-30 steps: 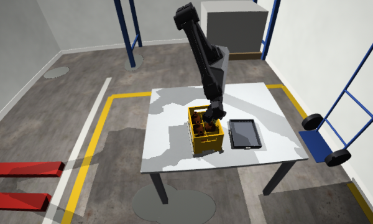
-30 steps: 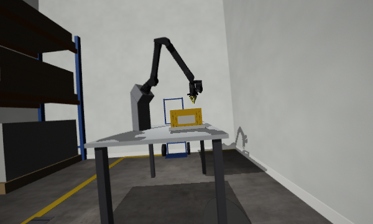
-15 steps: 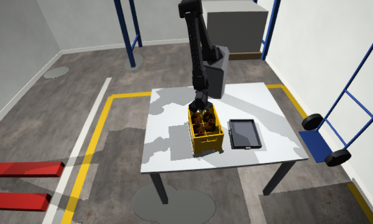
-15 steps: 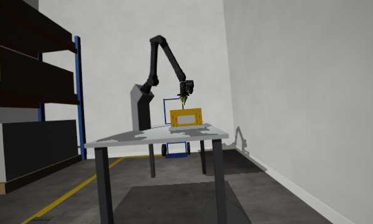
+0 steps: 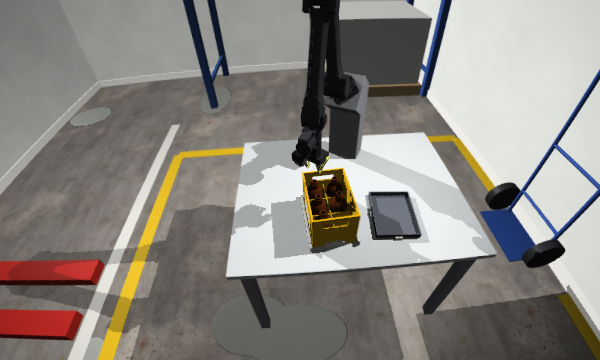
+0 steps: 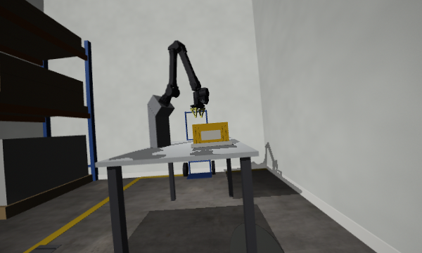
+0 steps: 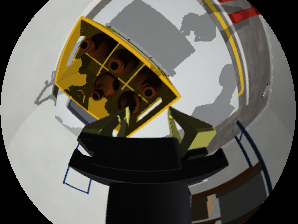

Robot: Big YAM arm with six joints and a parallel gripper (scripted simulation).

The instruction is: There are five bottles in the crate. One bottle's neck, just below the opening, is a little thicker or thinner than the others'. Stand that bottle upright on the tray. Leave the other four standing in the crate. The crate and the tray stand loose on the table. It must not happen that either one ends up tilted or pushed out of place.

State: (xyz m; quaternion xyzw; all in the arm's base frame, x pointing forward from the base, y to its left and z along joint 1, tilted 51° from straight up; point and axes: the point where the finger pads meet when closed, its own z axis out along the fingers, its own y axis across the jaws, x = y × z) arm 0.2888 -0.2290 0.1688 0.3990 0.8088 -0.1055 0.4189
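Observation:
The yellow crate (image 5: 334,235) (image 6: 211,125) (image 7: 63,75) stands on the table. Five brown bottles stand in it, among them one (image 5: 322,215) (image 7: 86,45) nearest the top camera and one (image 5: 334,186) (image 7: 129,101) at the arm's end. The compartment at the front right in the top view holds no bottle. I cannot tell which neck differs. The black tray (image 5: 394,216) (image 7: 80,116) lies right of the crate, with nothing on it; the crate partly hides it in the wrist view. My gripper (image 5: 315,168) (image 6: 199,116) (image 7: 148,109) is open and empty, above and just behind the crate's arm-side end.
The white table (image 5: 260,240) (image 6: 144,159) carries crate and tray. The crate's end walls have handle openings, and thin dividers part its compartments. The arm's grey pedestal (image 5: 345,130) (image 6: 162,123) stands at the table's far edge.

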